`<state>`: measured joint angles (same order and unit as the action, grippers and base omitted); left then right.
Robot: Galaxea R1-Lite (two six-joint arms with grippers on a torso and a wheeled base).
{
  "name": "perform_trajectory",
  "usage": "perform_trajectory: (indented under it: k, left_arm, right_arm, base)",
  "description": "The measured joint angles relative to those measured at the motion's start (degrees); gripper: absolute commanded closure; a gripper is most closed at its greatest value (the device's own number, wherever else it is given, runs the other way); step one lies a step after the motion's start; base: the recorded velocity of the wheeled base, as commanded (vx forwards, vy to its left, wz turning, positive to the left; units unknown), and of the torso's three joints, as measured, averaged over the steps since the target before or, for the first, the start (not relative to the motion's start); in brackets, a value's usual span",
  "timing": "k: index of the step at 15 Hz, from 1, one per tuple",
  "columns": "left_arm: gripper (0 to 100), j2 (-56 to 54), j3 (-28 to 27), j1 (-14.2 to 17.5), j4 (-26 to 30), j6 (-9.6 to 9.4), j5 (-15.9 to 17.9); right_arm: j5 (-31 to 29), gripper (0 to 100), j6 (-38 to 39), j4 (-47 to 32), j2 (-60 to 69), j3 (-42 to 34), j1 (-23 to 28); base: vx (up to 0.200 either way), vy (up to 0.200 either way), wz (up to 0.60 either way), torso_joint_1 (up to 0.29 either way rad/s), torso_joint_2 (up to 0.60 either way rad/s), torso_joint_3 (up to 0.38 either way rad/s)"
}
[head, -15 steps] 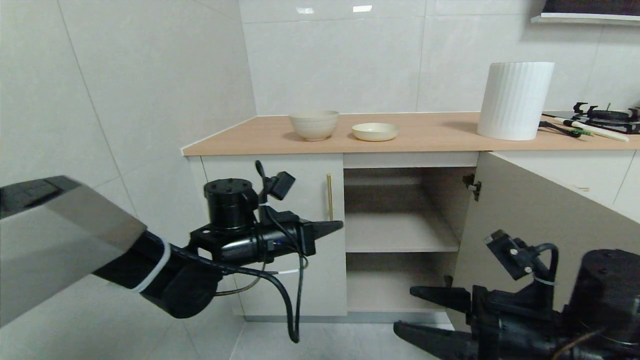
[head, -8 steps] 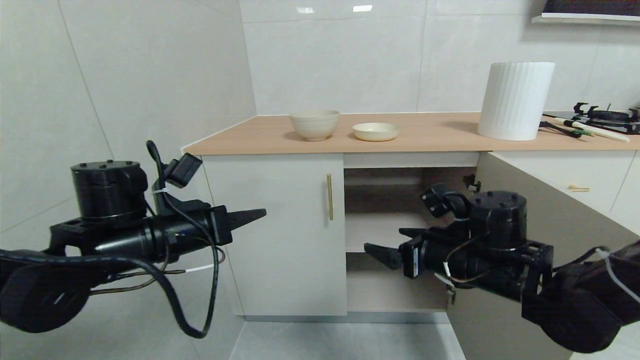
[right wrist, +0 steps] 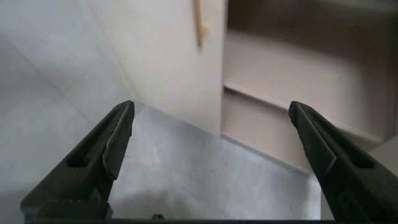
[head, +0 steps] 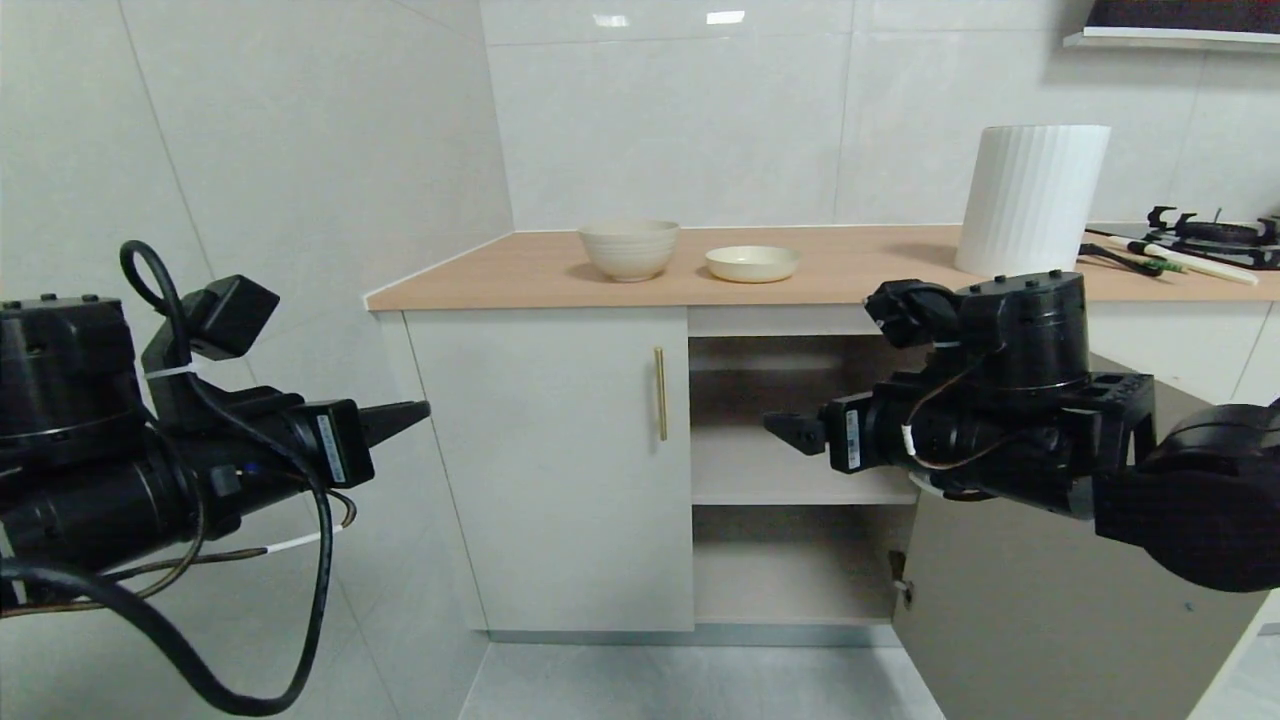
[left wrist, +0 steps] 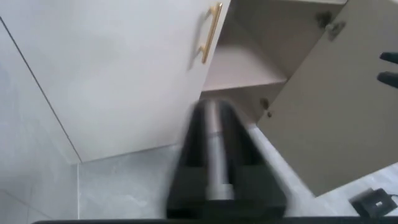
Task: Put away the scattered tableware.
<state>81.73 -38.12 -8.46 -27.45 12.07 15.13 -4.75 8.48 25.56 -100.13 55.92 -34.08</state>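
While the bowl [head: 629, 249] and dish [head: 751, 263] wait on the counter [head: 880, 272], above and beyond my fingers [right wrist: 323, 149], I hold the right gripper [head: 790, 432] spread wide and the left gripper [head: 405, 412] closed; next, I judge, comes reaching up for the bowl.

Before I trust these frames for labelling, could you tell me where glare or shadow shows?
Head view: two lamp reflections on the wall tiles; the bowl casts a soft shadow on the countertop. Right wrist view: the cupboard interior is dim.

light: bright, even | glare: two spots on wall tiles [head: 665, 18] | shadow: cabinet [head: 790, 385] interior dim
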Motion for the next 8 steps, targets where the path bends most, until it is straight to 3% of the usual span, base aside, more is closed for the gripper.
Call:
perform_trajectory:
  k: [8]
  left_arm:
    - [0, -4.5, 0.9, 0.0, -1.6, 0.2, 4.5]
  right_arm:
    - [0.1, 0, 3.1, -8.2, 5.9, 2.3, -0.3]
  base:
    - [0.0, 0.0, 0.0, 0.0, 0.0, 0.0]
